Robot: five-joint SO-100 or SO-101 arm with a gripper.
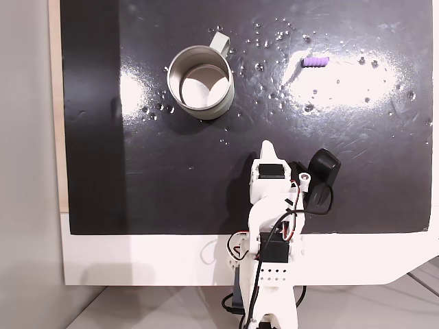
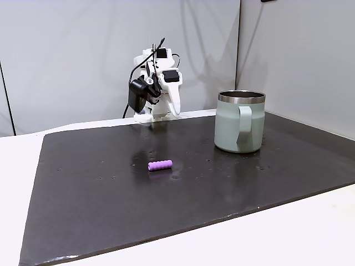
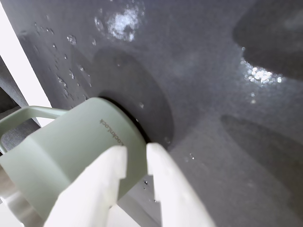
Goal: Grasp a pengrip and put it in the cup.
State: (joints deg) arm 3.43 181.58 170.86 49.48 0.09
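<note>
The purple ridged pengrip (image 1: 315, 62) lies alone on the black mat among water droplets, far right of the cup in a fixed view; it is also at mid-mat (image 2: 160, 165). The cup (image 1: 200, 82) stands upright with a silvery rim, shiny inside and pale grey-green outside (image 2: 239, 122), its handle (image 1: 219, 42) pointing away from the arm. My gripper (image 1: 267, 147) is folded back near the arm's base, well short of both. In the wrist view its white fingers (image 3: 156, 161) stand a narrow slit apart with nothing between them, and the cup (image 3: 71, 151) lies beyond.
The black mat (image 1: 357, 171) covers most of a white table (image 1: 137, 260). Pale droplets are scattered around the cup and the pengrip. A black camera (image 1: 321, 179) sits on the arm's right side. Grey walls (image 2: 83, 50) stand behind the arm.
</note>
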